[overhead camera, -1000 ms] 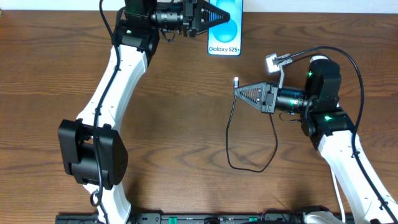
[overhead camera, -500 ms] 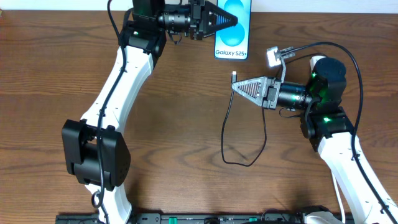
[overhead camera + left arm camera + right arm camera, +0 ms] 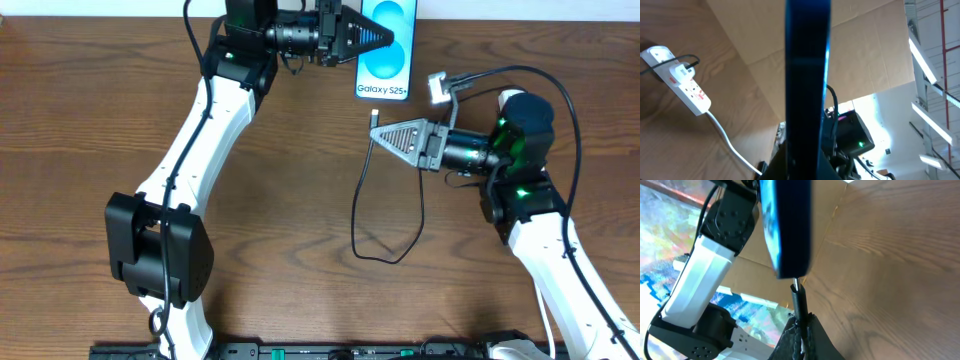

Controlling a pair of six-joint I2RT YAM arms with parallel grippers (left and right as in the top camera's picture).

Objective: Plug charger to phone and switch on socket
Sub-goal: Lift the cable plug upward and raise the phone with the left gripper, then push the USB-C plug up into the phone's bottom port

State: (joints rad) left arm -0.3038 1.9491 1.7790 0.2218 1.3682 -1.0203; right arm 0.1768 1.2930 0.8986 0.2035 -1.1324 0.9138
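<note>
The phone (image 3: 388,62) with its cyan screen and "Galaxy S25+" band is held at the table's back edge by my left gripper (image 3: 385,40), which is shut on it. In the left wrist view the phone (image 3: 807,75) shows edge-on as a dark bar. My right gripper (image 3: 381,137) is shut on the charger's connector (image 3: 375,119), its tip just below the phone's bottom edge. The black cable (image 3: 358,205) loops down over the table. In the right wrist view the connector (image 3: 799,297) points up at the phone's end (image 3: 790,230). The socket (image 3: 682,85) lies at the left of the left wrist view.
A thick white cord (image 3: 732,147) runs from the socket toward the right arm's base. A white plug with a black cable (image 3: 687,64) sits in the socket. A small white camera module (image 3: 438,88) sticks out above the right wrist. Brown wooden table (image 3: 280,200).
My left gripper has carried the phone to the right along the back edge. My right gripper has moved the connector up and slightly left, closer to the phone's bottom edge.
</note>
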